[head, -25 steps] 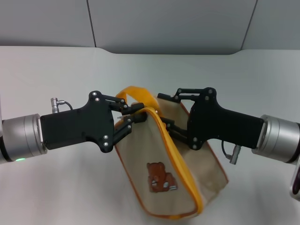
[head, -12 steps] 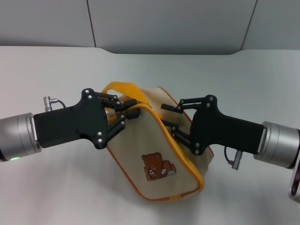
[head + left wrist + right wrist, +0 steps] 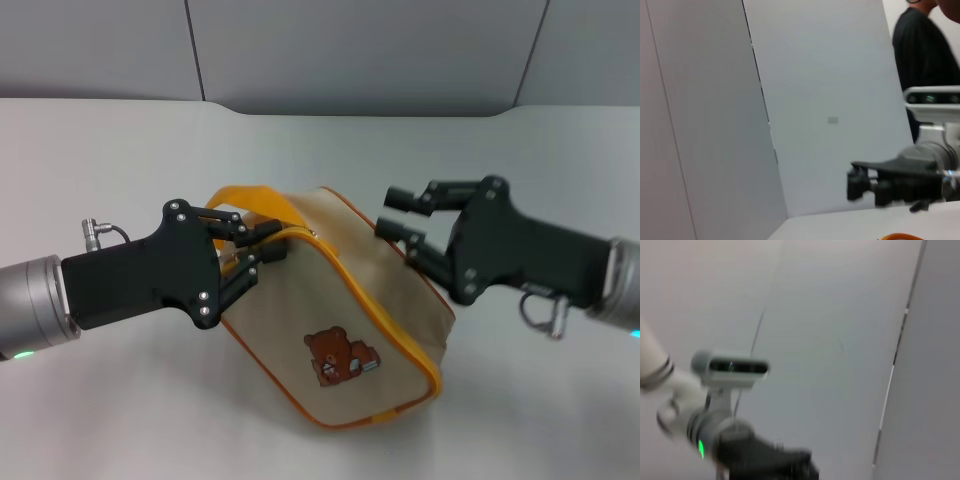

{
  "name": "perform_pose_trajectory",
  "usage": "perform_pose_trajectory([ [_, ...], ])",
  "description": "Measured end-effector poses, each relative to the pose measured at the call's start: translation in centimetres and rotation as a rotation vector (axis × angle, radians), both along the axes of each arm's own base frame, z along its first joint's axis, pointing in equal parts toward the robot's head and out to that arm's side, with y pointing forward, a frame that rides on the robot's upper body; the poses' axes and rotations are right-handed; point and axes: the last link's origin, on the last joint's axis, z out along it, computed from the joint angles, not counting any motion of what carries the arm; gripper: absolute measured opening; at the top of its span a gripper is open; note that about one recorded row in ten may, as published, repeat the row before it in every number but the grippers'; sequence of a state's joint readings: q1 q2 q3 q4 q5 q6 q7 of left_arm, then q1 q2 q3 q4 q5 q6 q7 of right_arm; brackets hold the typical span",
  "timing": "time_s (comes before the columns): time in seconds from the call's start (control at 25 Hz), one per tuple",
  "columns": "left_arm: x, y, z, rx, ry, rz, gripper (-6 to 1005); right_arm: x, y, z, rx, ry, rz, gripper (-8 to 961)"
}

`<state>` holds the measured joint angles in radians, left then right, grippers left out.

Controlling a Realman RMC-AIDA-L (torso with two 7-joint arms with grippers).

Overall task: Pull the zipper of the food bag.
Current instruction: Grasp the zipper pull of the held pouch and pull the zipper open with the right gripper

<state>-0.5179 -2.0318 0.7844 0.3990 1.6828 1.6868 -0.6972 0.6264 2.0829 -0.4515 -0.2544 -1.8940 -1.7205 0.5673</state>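
The food bag [image 3: 340,310] is sitting on the white table [image 3: 120,150] in the middle of the scene, tilted, with its bear picture [image 3: 340,358] facing near and its orange-yellow strap handle [image 3: 245,196] arching at the far-left corner. The left gripper [image 3: 262,250] is reaching in from the left, its arm lying nearly level, and its 2 fingers are pinching together at the top-left end of the zipper [image 3: 375,300], where the pull tab would be; the tab itself is hidden between them. The right gripper [image 3: 400,212] is hovering just right of the bag's far end, its arm coming in from the right, its 2 fingers [image 3: 402,197] spread apart and holding nothing. The zipper track is running down the bag's front edge toward the near right.
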Motion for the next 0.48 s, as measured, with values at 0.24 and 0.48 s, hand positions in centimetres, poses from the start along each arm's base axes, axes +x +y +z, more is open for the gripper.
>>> perform_pose_trajectory([
  [0.24,0.4,-0.5,-0.5,-0.008,-0.015,-0.021,101,-1.3,0.7,3.0,-0.290,0.113,-0.124,267],
  [0.48,0.9,-0.7,-0.7,-0.005,-0.027,-0.049,101,-2.5,2.5,5.5,-0.631,0.091,-0.360,286],
])
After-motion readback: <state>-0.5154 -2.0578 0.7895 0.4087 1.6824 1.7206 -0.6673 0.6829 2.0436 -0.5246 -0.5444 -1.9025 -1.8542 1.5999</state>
